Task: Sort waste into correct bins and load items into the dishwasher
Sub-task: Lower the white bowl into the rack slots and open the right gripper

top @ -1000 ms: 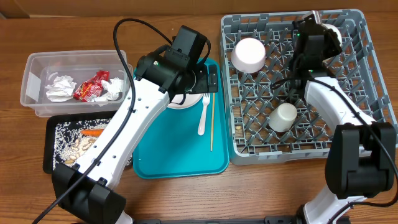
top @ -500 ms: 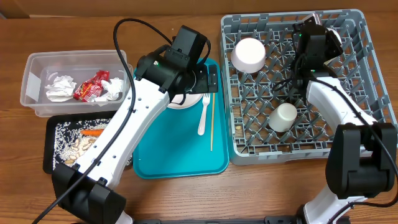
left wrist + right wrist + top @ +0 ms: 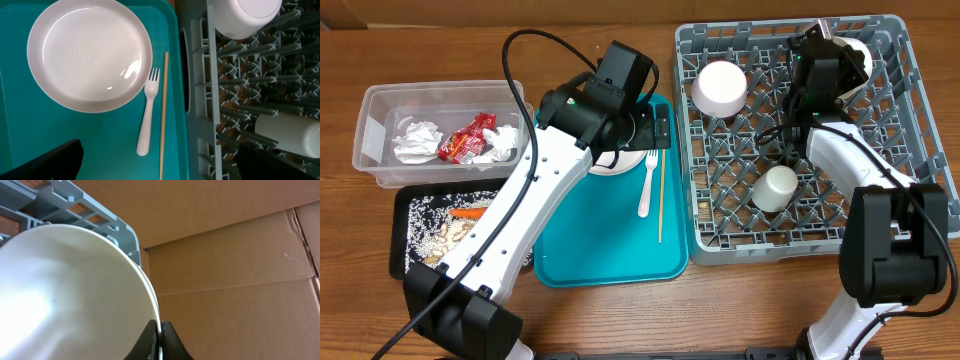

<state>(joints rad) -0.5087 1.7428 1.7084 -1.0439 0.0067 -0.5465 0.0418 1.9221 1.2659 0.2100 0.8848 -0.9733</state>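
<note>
Item in hand: white round bowl point(image 3: 70, 295), pinched at its rim by the right gripper point(image 3: 159, 330), jaws clamped thin on the rim edge; it is held tilted over the far right corner of the big square grey plastic dish rack point(image 3: 910, 130).
Step in hand: loading the rack, judged from the bowl poised at the rack's corner and not yet released.
Already racked: a white bowl, mouth down point(image 3: 720, 88), at the rack's far left; a small white cup point(image 3: 775, 187) lying among the pegs nearer the front.
Awaiting loading: large round pale plate point(image 3: 90, 55), white plastic fork point(image 3: 148, 117) just beside it, thin wooden chopstick point(image 3: 163, 110) alongside the fork, all on the flat teal tray point(image 3: 75, 135).
Left gripper point(image 3: 150, 175): jaws spread wide, empty, above the plate and fork.
Waste: crumpled white napkins and red-orange wrapper point(image 3: 468, 136) in the clear plastic tub point(image 3: 370, 110); crumbs and carrot piece in the shallow black tray point(image 3: 400, 215).
Next move calls for: settling the bowl between pegs so it stands supported, then opening the right jaws.
Support: wooden table point(image 3: 720, 310).
</note>
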